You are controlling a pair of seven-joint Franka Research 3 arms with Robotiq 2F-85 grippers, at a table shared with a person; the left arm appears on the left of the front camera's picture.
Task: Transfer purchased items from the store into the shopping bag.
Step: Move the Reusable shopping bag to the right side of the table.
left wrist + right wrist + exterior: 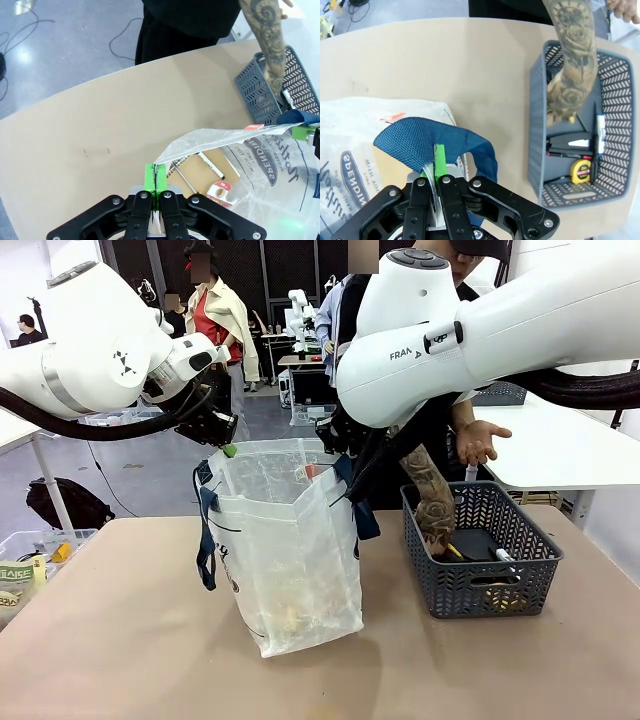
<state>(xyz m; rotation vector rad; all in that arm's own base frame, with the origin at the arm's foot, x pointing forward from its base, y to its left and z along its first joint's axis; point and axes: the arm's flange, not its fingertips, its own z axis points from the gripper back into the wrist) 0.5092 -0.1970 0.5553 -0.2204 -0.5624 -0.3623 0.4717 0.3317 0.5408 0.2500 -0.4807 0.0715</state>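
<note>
The translucent white shopping bag (295,560) stands mid-table, its mouth held wide. My left gripper (228,448) is shut on the bag's left rim (172,150); its green pads (150,176) pinch the plastic. On the opposite rim my right gripper (438,161) is shut beside the navy handle (427,142). A brown spiral notebook (200,172) and a tape roll (218,189) lie inside the bag. To the right, the dark grey basket (480,585) holds a yellow tape measure (580,171), a white pen (600,131) and a dark flat piece (570,143). A person's tattooed arm (567,85) reaches into it.
The person stands behind the basket, the other hand (480,440) held palm up. A clear bin (30,560) with packets sits off the table's left edge. A white table (560,440) stands behind on the right. Bare tabletop (120,640) lies in front of the bag.
</note>
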